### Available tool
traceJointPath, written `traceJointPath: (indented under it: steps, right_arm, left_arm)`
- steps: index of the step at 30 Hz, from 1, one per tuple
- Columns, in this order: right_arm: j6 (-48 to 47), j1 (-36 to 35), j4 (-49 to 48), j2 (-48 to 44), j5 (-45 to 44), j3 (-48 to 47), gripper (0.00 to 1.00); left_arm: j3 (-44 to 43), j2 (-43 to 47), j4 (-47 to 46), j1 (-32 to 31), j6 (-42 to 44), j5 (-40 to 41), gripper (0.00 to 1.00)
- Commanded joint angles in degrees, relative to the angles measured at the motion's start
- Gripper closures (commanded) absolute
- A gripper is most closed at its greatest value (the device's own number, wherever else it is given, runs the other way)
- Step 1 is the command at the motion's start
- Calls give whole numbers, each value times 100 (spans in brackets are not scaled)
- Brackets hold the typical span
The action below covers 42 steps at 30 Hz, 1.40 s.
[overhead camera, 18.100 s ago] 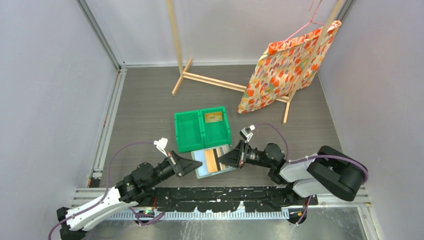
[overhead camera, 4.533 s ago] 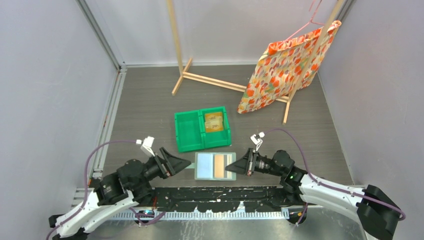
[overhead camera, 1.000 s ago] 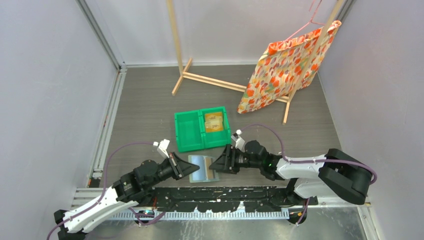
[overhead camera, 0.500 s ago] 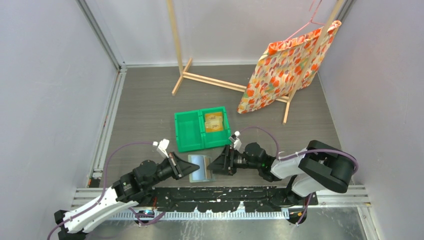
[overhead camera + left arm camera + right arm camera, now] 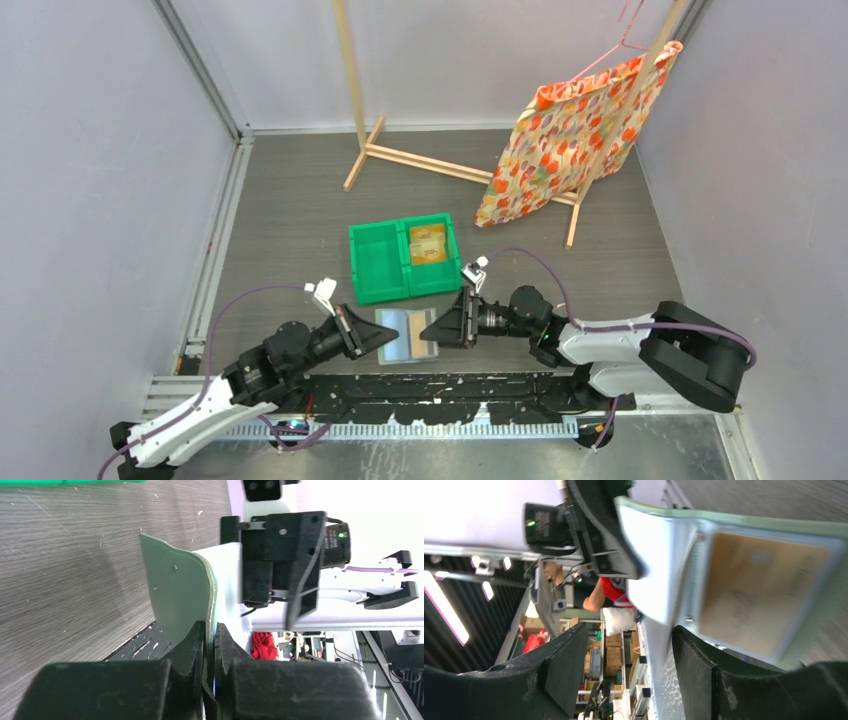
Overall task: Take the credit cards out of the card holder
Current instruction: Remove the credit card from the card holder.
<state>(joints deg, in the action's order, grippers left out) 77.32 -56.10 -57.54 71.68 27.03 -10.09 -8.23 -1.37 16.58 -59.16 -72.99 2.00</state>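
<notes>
One grey-green bifold card holder [image 5: 405,340], pale-blue lining; thin tan card [image 5: 759,590], print unreadable, slotted at 3 o'clock. Left gripper [image 5: 209,630] clamped on 9 o'clock flap; right gripper [image 5: 626,630] spread.

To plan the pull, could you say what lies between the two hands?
Between left hand and right hand: the card holder holding a tan credit card, shown in the top view.

No legible text in any view.
The tan credit card [image 5: 764,587] in the card holder [image 5: 659,570] carries faint print, too blurred to read; the cards [image 5: 427,243] in the green bin [image 5: 378,262] are too small to show lettering.
</notes>
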Motion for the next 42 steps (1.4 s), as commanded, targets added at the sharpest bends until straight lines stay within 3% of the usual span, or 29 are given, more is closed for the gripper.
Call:
traceJointPath:
  steps: [1,10,21,29,32,36,42]
  right_arm:
    - [-17,-46,-450,-378,329,-367,33]
    - [-239,-174,-139,-325,319,-515,33]
    - [-333,-429,-903,1027,180,-540,33]
    - [-69,-480,-2297,2643,212,-522,33]
    - [34,-523,-2455,3139,218,-717,35]
    - [-20,-537,-2446,3217,131,-758,36]
    - [-1,-535,-2438,3262,24,-642,36]
  left_arm:
    - [-13,-48,-273,16,48,-26,100]
    - [13,-147,-384,10,57,-79,99]
    - [757,-470,-1347,17,-268,-311,99]
    - [744,-388,-645,11,-104,-261,99]
    - [732,-225,-323,9,-102,-244,91]
    - [588,-70,461,16,-94,72,97]
    - [577,-116,791,12,-99,270,99]
